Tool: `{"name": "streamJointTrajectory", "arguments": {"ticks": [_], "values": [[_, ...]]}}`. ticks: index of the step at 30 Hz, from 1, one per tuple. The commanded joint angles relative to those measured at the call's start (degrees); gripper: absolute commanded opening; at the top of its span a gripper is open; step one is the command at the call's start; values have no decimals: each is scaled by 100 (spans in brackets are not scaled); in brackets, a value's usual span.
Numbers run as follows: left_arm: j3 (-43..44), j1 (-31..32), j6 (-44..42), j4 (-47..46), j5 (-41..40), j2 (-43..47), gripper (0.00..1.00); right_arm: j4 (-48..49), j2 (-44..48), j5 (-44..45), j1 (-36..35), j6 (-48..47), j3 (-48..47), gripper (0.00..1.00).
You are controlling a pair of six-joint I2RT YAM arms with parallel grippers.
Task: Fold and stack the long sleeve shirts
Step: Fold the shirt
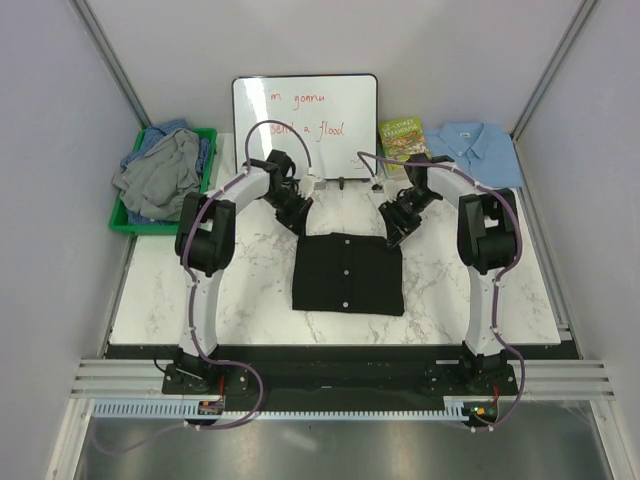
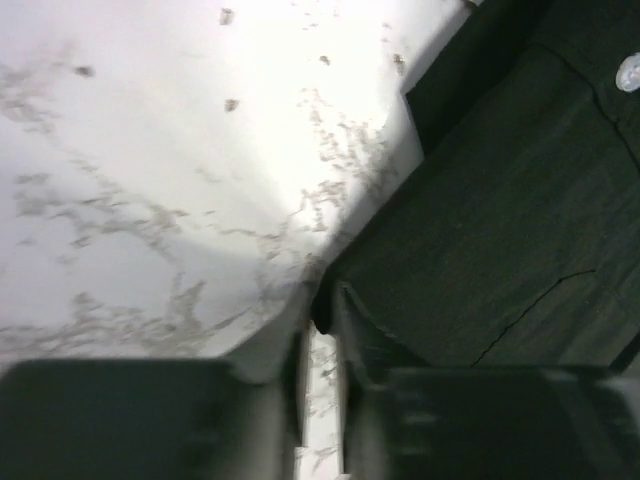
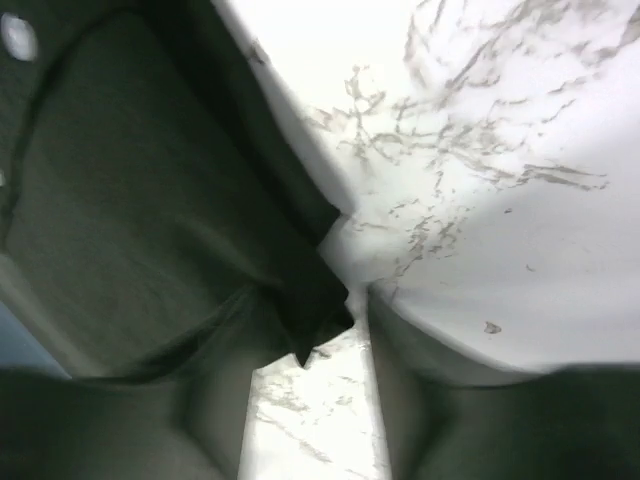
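A white marble-patterned table [image 1: 180, 290] spreads beneath both claws. A rectangular whiteboard [image 1: 305, 115] with red handwriting stands upright just beyond them. A plain black fabric shirt [image 1: 347, 275] with small pale buttons, folded into a rough square, lies flat on the table between the claws and on their near side. The left claw [image 1: 298, 222] is down at its far left corner and the right claw [image 1: 393, 238] at its far right corner. Well to the left of the left claw, a green plastic bin [image 1: 125, 222] holds a crumpled grey shirt [image 1: 160, 180] and a crumpled blue shirt [image 1: 160, 133]. Beyond and to the right of the right claw, a light blue collared shirt [image 1: 480, 150] lies folded flat. A green-covered book [image 1: 402, 140] sits just beyond that claw, between the shirt and the whiteboard. In the left wrist view, the left claw's dark fingers [image 2: 200, 420] stand a thin slit apart with marble showing through. The black shirt's corner is right at their tips, and it is not possible to tell whether they pinch it. In the right wrist view, the right claw's fingers [image 3: 480, 420] stand apart, released, with marble in the gap. The shirt's corner lies at the tip of the finger on the shirt's side. One pale round button [image 2: 628, 72] shows beyond the left claw.
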State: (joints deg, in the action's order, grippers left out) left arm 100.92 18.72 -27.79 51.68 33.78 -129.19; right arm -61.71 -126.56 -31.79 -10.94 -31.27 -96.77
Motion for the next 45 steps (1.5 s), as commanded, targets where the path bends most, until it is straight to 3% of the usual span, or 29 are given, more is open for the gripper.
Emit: {"name": "streamJointTrajectory", "arguments": {"ticks": [1, 4, 5, 6, 10, 12, 13, 14, 16, 17, 18, 20, 21, 22, 23, 24, 27, 28, 34, 40, 45], "values": [[200, -333, 397, -228, 66, 463, 43, 405, 489, 60, 170, 637, -395, 64], [-98, -614, 888, -579, 743, 1365, 63, 782, 1244, -309, 503, 1303, -343, 78], [-221, -633, 1072, -693, 796, 1674, 77, 984, 1500, -606, 592, 1551, -229, 86], [-379, -633, 1065, -929, 814, 1973, 99, 1421, 1747, -757, 680, 1780, 120, 98], [-1765, -423, 1380, -1835, 613, 3895, 99, 2346, 3249, -978, 568, 2519, 966, 98], [-2233, -422, 1461, -2231, 1216, 4391, 100, 2898, 3898, -873, 331, 2512, 1405, 98], [-2783, -413, 1574, -2911, 1549, 4585, 100, 3180, 4050, -977, 94, 2520, 1572, 98], [-3024, -413, 1906, -3205, 1770, 4908, 99, 3609, 4182, -1004, 14, 3112, 2017, 98], [-3594, -413, 3131, -3829, 1842, 5069, 99, 4324, 4324, -995, -48, 4080, 2345, 98], [-3789, -413, 3252, -3954, 2635, 5035, 99, 4352, 4289, -1100, -40, 4485, 2652, 98], [-3965, -187, 3358, -4007, 2782, 5009, 100, 4561, 4150, -1710, -83, 5002, 2872, 98], [-4457, 253, 3964, -4147, 2434, 5069, 100, 4528, 4087, -1892, -565, 5209, 3433, 98], [-4667, 681, 4122, -4375, 2379, 5261, 99, 4911, 4331, -1918, -767, 5514, 3724, 98], [-5209, 816, 4820, -4777, 2274, 5350, 99, 5376, 4533, -1997, -1083, 5891, 4075, 98], [-5510, 904, 5288, -5678, 2273, 5395, 99, 6442, 4744, -2041, -1190, 6330, 4783, 98], [-5974, 1053, 5719, -6095, 2317, 5378, 99, 6853, 5016, -2103, -1391, 7170, 5095, 98], [-6740, 1343, 7344, -7362, 2256, 5159, 99, 7322, 5237, -2174, -1883, 7503, 5870, 98], [-6822, 1414, 7480, -7574, 2256, 5088, 99, 7427, 5282, -2095, -1938, 7643, 6037, 98], [-6911, 1635, 7964, -7866, 1993, 4404, 99, 8245, 4922, -2024, -2053, 8058, 6645, 98], [-7148, 1451, 8026, -8454, 1878, 3586, 99, 7727, 4290, -2393, -1930, 7205, 6846, 98], [-7394, 985, 8096, -8832, 1729, 2777, 97, 7491, 3754, -2498, -1281, 6802, 7049, 98]]}}
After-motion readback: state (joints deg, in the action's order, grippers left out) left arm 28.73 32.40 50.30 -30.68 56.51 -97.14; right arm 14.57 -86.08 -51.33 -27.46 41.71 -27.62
